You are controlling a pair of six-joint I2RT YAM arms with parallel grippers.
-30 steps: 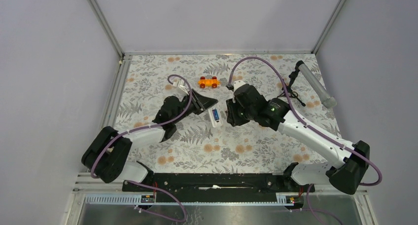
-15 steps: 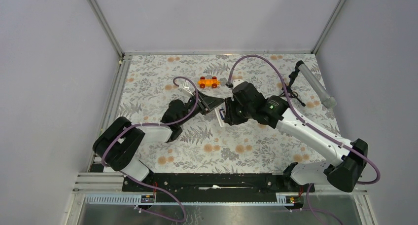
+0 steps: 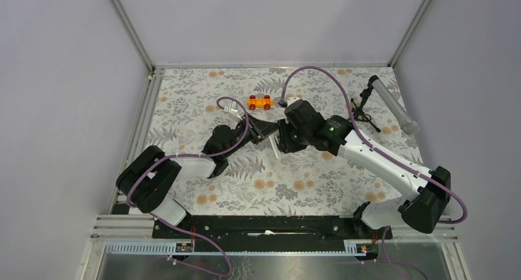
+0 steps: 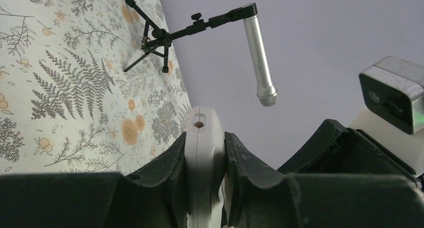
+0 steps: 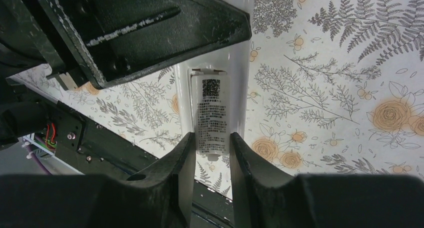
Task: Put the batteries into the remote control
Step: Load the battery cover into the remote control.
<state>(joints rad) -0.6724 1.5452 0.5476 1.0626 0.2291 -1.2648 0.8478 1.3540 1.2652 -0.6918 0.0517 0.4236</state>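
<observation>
The white remote control is held edge-on above the mat, my left gripper shut on its flat faces. From above, the remote control shows as a thin white sliver between the two grippers. My right gripper is shut on a narrow white labelled battery cover, which lies against the back of the remote control. The left gripper and right gripper meet tip to tip at mid-table. The batteries are hidden.
An orange toy car sits just behind the grippers. A grey tube on a black tripod stands at the back right, and the same grey tube shows in the left wrist view. The black base rail runs along the near edge.
The left arm swung right and turned the remote from flat, blue showing in its bay, onto its edge. The right gripper moved left up against it.
</observation>
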